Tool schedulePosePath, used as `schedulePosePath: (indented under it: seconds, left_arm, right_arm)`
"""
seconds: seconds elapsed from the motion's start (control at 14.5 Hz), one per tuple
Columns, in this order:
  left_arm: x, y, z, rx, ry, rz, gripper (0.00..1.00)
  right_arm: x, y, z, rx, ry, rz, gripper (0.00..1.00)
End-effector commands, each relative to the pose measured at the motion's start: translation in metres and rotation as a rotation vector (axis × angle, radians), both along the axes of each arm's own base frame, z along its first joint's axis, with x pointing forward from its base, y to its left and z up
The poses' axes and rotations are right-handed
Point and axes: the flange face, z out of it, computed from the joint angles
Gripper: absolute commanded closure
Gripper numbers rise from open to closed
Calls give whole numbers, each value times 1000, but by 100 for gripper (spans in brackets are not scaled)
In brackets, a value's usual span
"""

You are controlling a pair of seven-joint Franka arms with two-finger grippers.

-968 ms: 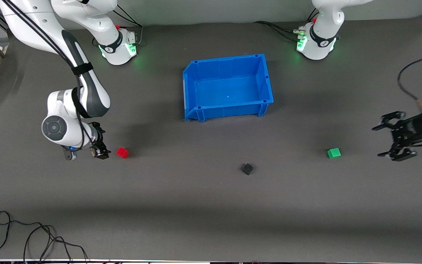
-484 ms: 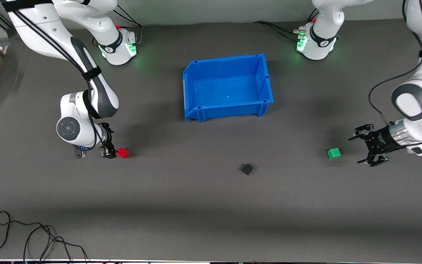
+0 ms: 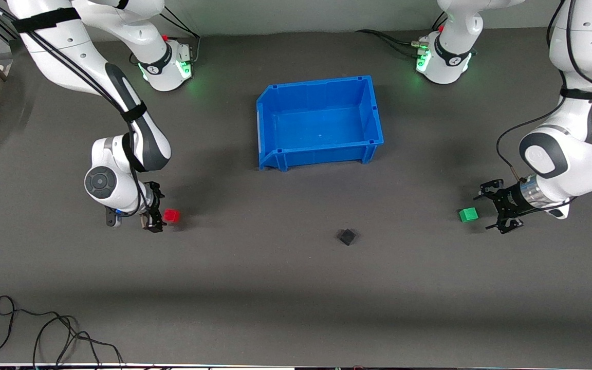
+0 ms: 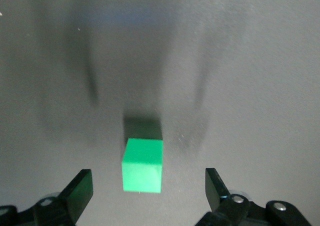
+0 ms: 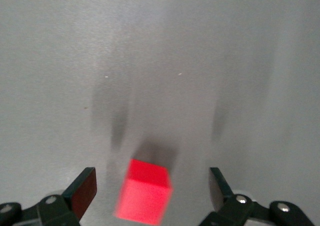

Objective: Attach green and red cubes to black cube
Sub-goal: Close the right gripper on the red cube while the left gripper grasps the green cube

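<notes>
Fingers on both arms stand wide apart and hold nothing. We see the left gripper (image 3: 496,208) still coming down above the tabletop (image 3: 296,288), just beside the green cube (image 3: 468,214), on the side toward the left arm's end. In the left wrist view the green cube (image 4: 143,165) sits between the 2 spread fingers (image 4: 79,191), roughly centred, touching neither, its faces close to square with them.

We see the right gripper (image 3: 156,216) still coming down to the red cube (image 3: 171,216), on the side toward the right arm's end of the tabletop. In the right wrist view the red cube (image 5: 144,191) also lies in the gap between the fingers (image 5: 82,188), a little closer to 1 of them and turned slightly, so its faces are not quite parallel to them.

The black cube (image 3: 347,237) rests alone on the tabletop between the 2 coloured cubes, well apart from each, a little nearer to the front camera, and nearer to the green one. The blue bin (image 3: 275,123) stands farther from the front camera.

We judge that each arm is still coming down to its own cube. Each cube lies straight ahead in the finger gap, so little sideways correction looks needed. Only the red cube's slight turn could make it twist as the fingers close.
</notes>
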Motion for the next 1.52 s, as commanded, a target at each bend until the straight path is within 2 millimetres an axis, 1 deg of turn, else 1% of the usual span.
schedulePosePath:
  seconds: [0.0, 0.21, 0.28, 0.35, 0.41, 0.48, 0.55, 0.62, 0.69, 0.76, 0.83, 0.9, 1.04, 1.18, 1.24, 1.31, 1.38, 1.45]
  left_arm:
    - [-13, -2, -9, -7, -11, -11, 0]
    - [-20, -4, -23, -2, 1, -29, 0]
    - [-21, -8, -27, 2, 2, -30, 0]
    - [-20, -9, -28, 0, 0, -31, 0]
    - [-21, -9, -29, -5, 3, -23, 2]
    - [-21, -8, -30, -5, 3, -20, 13]
    - [-20, -9, -30, -4, 2, -22, 34]
    - [-20, -9, -30, -3, 1, -21, 49]
    - [-20, -9, -29, -3, -1, -21, 62]
    - [-20, -10, -29, -4, -1, -23, 71]
    - [-19, -10, -29, -4, -2, -21, 72]
    - [-18, -10, -28, -4, -4, -22, 72]
    - [-11, -7, -20, -11, -14, -13, 72]
    - [-6, -8, -14, -14, -23, -10, 72]
    - [-6, -6, -14, -17, -23, -3, 72]
    - [-2, -6, -11, -17, -33, -2, 72]
    - [5, -7, -4, -22, -43, -2, 72]
    - [16, -10, 7, -46, -46, -11, 72]
  right_arm:
    - [8, 4, -4, -1, -12, -31, 1]
    - [9, 4, -7, 2, -11, -60, 1]
    - [8, 8, -12, 0, -6, -67, 1]
    - [5, 18, -19, -4, 4, -63, 1]
    - [4, 22, -23, -7, 9, -64, 1]
    - [6, 24, -22, -7, 4, -63, 4]
    - [7, 23, -21, -8, 1, -62, 18]
    - [8, 24, -21, -11, -1, -57, 43]
    - [12, 24, -17, -10, -9, -52, 57]
    - [14, 23, -13, -10, -12, -46, 57]
    - [14, 22, -12, -16, -12, -39, 57]
    - [14, 18, -11, -29, -13, -28, 55]
    - [13, 15, -17, -37, -4, -28, 56]
    - [12, 16, -17, -37, -3, -26, 76]
    - [13, 17, -15, -36, -6, -24, 78]
    - [14, 17, -15, -36, -8, -21, 79]
    - [16, 17, -10, -34, -17, -18, 79]
    - [23, 20, 0, -30, -37, -12, 80]
